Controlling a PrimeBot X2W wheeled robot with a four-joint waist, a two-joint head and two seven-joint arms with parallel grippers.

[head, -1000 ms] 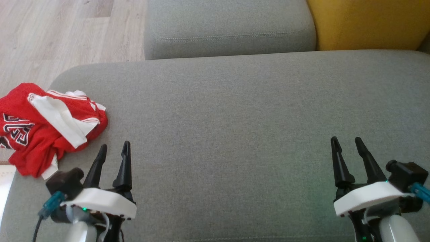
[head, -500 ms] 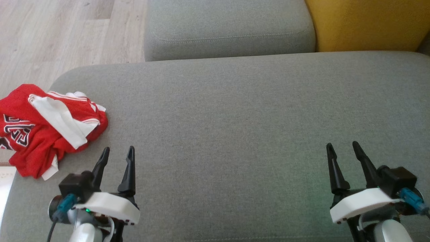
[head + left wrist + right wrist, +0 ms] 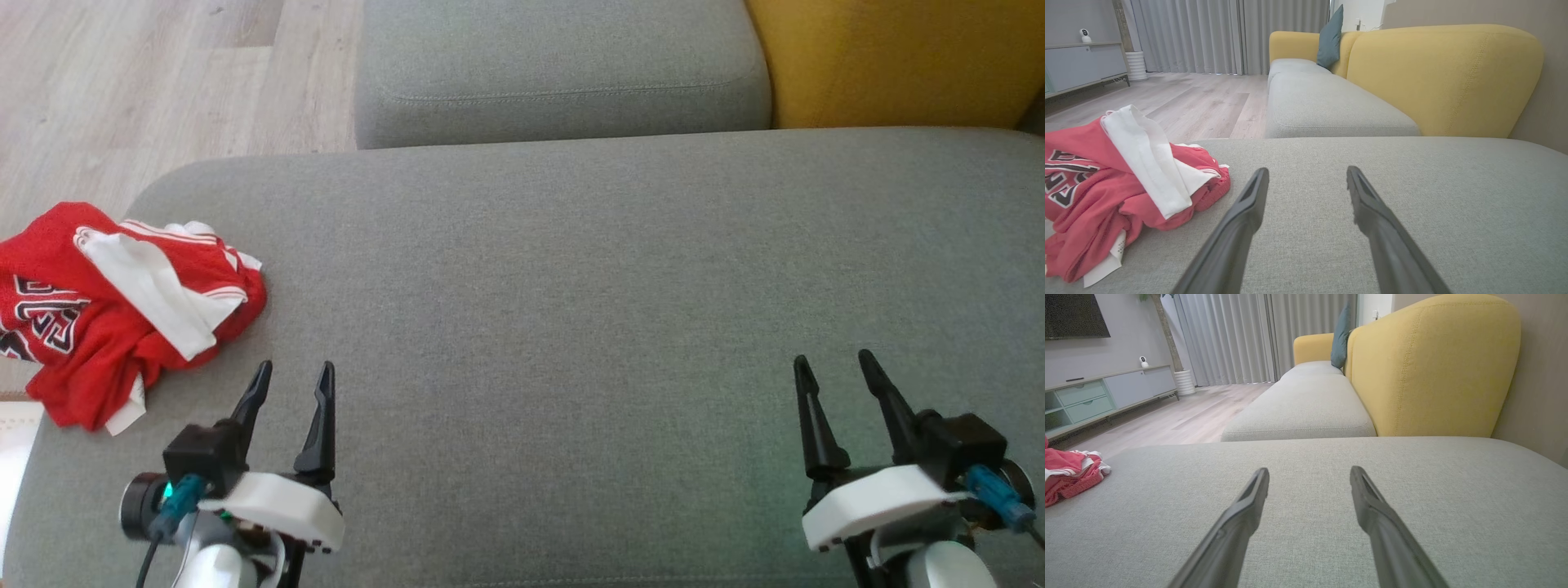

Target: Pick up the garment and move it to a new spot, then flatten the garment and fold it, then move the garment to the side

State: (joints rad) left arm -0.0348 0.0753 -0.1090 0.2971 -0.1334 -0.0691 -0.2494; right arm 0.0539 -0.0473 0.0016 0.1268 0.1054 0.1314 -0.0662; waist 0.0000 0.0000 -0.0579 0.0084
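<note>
- the garment (image 3: 122,314), a red jersey with white trim and dark lettering, is lying in a crumpled heap at the far left end of the big grey seat cushion (image 3: 588,278); part of it spills past the cushion's edge
- left gripper (image 3: 295,366) sits low over the cushion just right of that heap, near it but not touching; jaws spread wide, nothing between them
- right gripper (image 3: 833,357) is way over on the other side of the cushion, well apart from the garment; jaws wide too, holding nothing
- both grippers point away from the robot, toward the far edge of the cushion
- past that edge there's a second grey seat (image 3: 555,73) with a yellow backrest (image 3: 890,57) beside it; wood floor (image 3: 139,90) off to the left; a teal pillow (image 3: 1331,38) leans on the backrest further down the sofa
</note>
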